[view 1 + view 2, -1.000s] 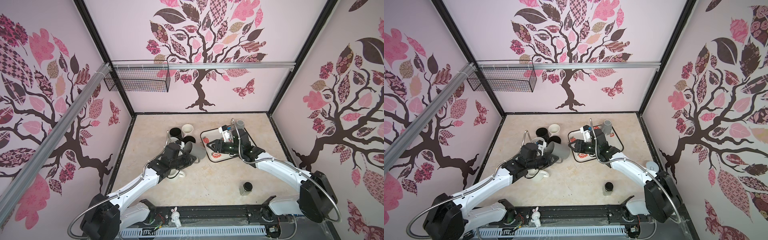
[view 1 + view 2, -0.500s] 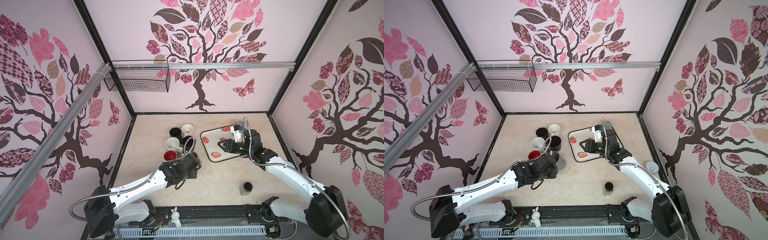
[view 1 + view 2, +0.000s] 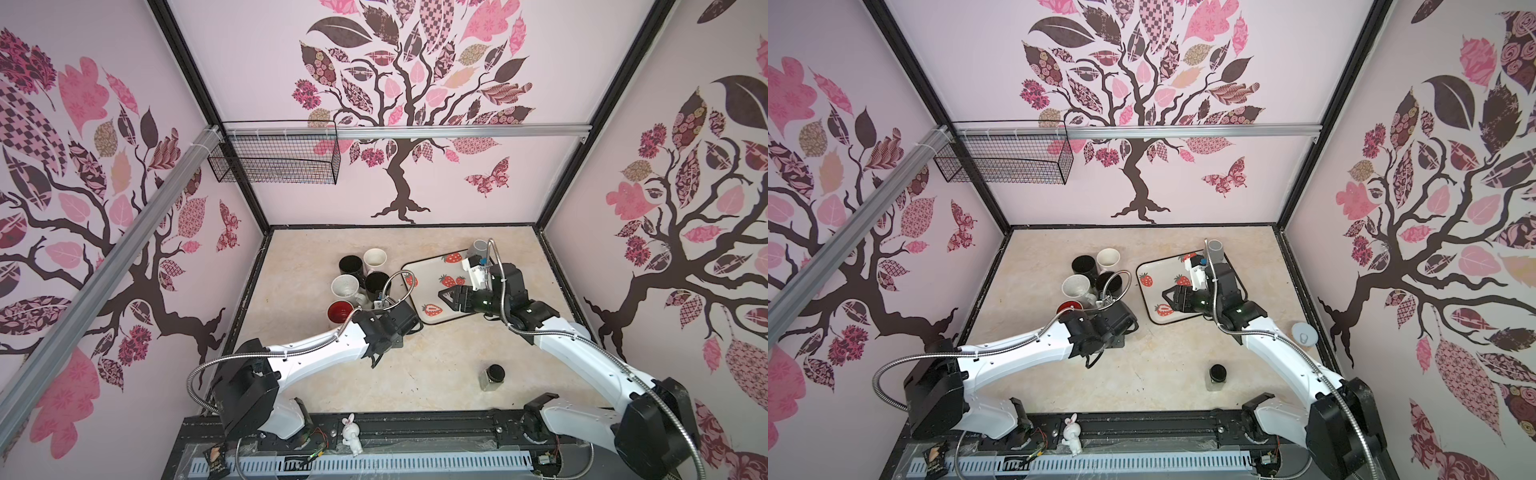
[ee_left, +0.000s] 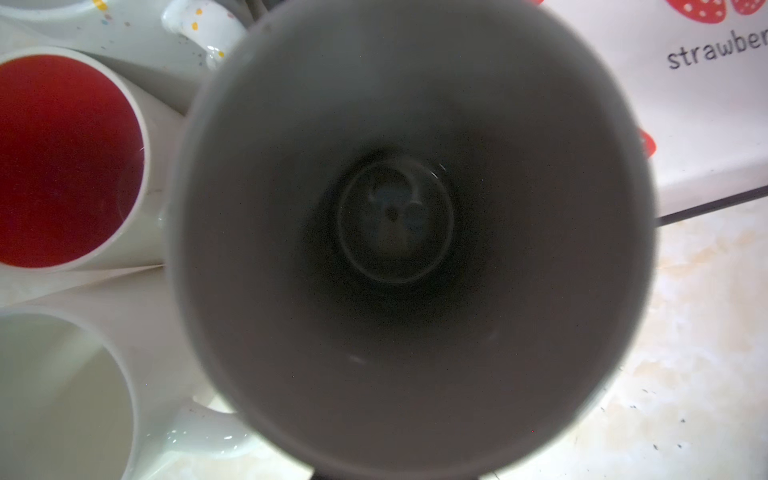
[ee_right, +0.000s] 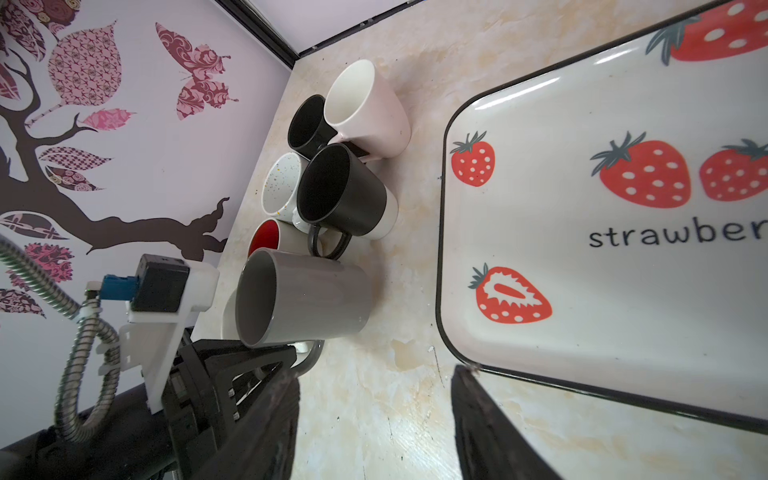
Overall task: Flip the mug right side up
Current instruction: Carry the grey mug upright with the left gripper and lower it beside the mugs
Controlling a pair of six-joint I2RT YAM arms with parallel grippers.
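Grey ceramic mug (image 5: 303, 299) upright, five o'clock of mug cluster (image 5: 340, 191) | left claw (image 5: 270, 353) clamps it | right claw (image 5: 374, 415) parted, empty | only release seems left

The grey mug (image 5: 303, 299) looks like ceramic with a smooth satin glaze, duller and darker inside. The tray (image 5: 540, 124) is glossy (bright streaks run along its rim), probably plastic. The tabletop (image 5: 374, 415) is smooth, matt and marble-patterned. The hose (image 5: 37, 274) is ribbed metal.
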